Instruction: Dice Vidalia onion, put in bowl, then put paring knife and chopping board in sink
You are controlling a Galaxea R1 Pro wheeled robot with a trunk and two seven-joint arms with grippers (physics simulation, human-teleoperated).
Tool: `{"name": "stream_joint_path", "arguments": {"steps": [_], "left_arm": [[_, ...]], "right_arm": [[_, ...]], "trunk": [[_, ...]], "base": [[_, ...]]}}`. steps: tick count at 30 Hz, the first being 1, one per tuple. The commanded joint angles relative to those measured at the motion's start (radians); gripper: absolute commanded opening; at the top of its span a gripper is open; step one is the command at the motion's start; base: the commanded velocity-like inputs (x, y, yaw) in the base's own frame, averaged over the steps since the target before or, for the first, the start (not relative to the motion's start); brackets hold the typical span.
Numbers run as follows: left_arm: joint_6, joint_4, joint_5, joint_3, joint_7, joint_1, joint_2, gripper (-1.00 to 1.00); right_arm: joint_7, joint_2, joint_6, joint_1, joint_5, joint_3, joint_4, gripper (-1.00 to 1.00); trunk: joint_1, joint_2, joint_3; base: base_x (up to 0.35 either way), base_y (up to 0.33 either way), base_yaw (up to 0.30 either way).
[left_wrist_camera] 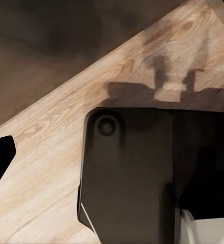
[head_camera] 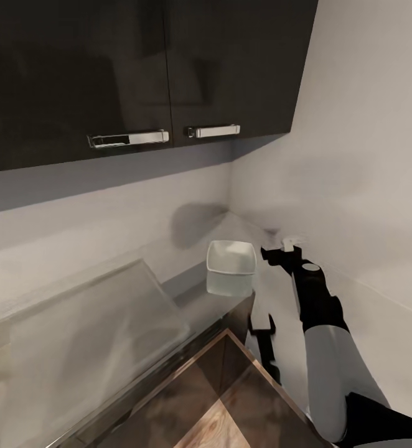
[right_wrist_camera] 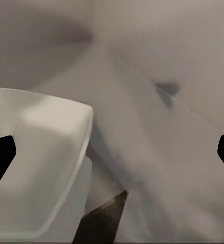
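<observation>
The white square bowl (head_camera: 231,261) stands on the grey reflective countertop (head_camera: 106,336), near the corner of the walls. My right gripper (head_camera: 282,251) hovers just to the right of the bowl, at about rim height. In the right wrist view the bowl (right_wrist_camera: 40,168) lies beside one finger, and my right gripper (right_wrist_camera: 112,155) is open with nothing between its fingers. My left gripper (left_wrist_camera: 112,162) hangs low over the wooden floor (left_wrist_camera: 40,152), with one fingertip (left_wrist_camera: 0,162) at the picture's edge. The onion, chopping board, paring knife and sink are out of view.
Dark upper cabinets (head_camera: 137,74) with chrome handles hang over the countertop. A pale wall (head_camera: 368,186) closes off the right side, close to my right arm. The countertop ends near the bowl, above wooden floor (head_camera: 231,417). My own dark base (left_wrist_camera: 132,173) sits under the left gripper.
</observation>
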Motion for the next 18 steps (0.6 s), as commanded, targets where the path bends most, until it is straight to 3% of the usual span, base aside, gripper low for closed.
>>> {"name": "stream_joint_path", "arguments": {"steps": [1, 13, 18], "left_arm": [[-0.001, -0.001, 0.002, 0.001, -0.001, 0.0, -0.001, 1.0], [0.0, 0.0, 0.003, 0.001, 0.0, 0.0, -0.001, 1.0], [0.0, 0.002, 0.003, 0.001, 0.002, 0.0, 0.0, 1.0]], "right_arm": [[0.01, 0.002, 0.003, -0.001, 0.01, -0.005, 0.005, 1.0], [0.011, 0.0, 0.051, -0.001, 0.008, -0.012, 0.017, 1.0], [0.011, 0.0, 0.054, -0.001, 0.008, -0.013, 0.018, 1.0]], "trunk": [[0.001, -0.002, -0.002], [0.001, -0.002, -0.002], [0.001, -0.002, -0.002]], "base": [[0.0, 0.0, 0.0], [0.001, 0.0, 0.0], [0.171, 0.0, 0.0]]}}
